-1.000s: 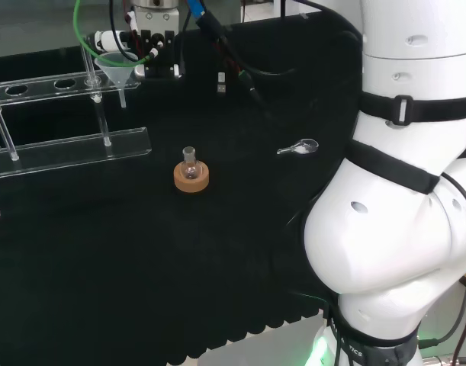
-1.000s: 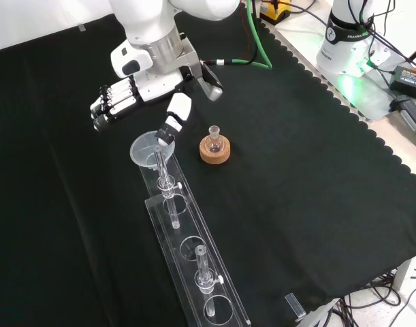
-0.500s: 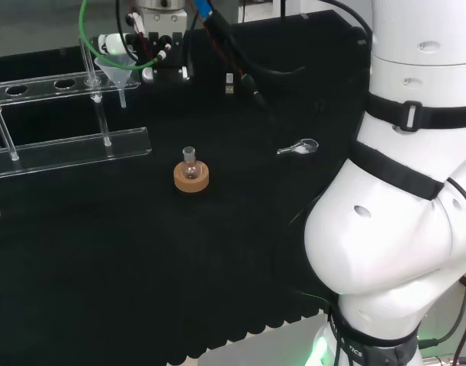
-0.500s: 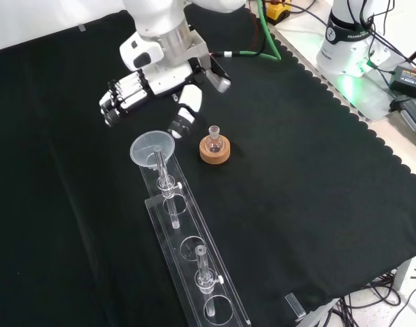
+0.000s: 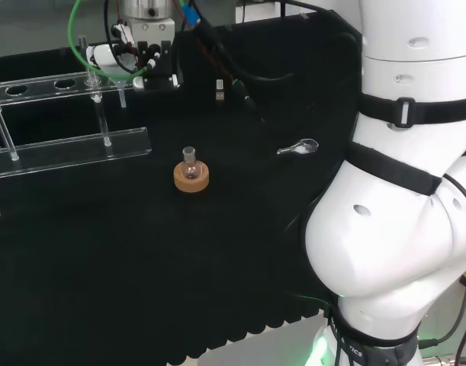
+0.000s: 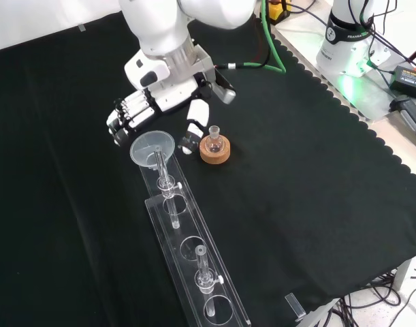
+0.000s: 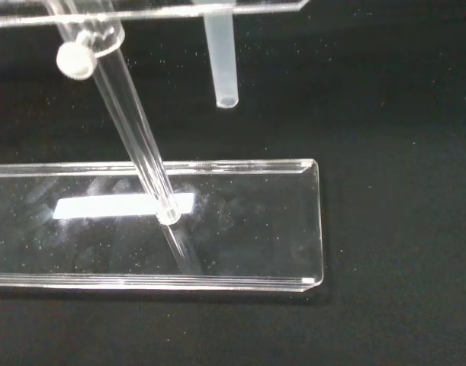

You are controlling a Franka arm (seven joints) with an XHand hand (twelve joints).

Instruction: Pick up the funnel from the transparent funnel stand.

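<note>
A clear funnel [image 6: 152, 148] sits in the end hole of the long transparent stand [image 6: 194, 259], its stem hanging through the top shelf. The hand [image 6: 160, 102] hovers just behind the funnel in the front view, open. Its straight fingers [image 6: 124, 120] lie off the left of the funnel's rim and its thumb [image 6: 191, 138] off the right, with a small gap to the rim. In the head view the hand [image 5: 137, 53] covers the funnel's bowl, and the funnel's stem [image 5: 123, 97] shows below it. The wrist view shows the stem [image 7: 221, 61] above the stand's base [image 7: 248, 221].
A small round flask [image 6: 214, 141] stands on a cork ring [image 6: 215, 153] just right of the thumb in the front view. A small clear scoop [image 5: 297, 147] lies on the cloth. A stand post [image 7: 133, 130] rises beside the stem. Green and black cables trail behind the hand.
In the front view the hand has shifted slightly to the right, still at the funnel's far rim. The thumb now sits next to the flask. The funnel has not moved.
</note>
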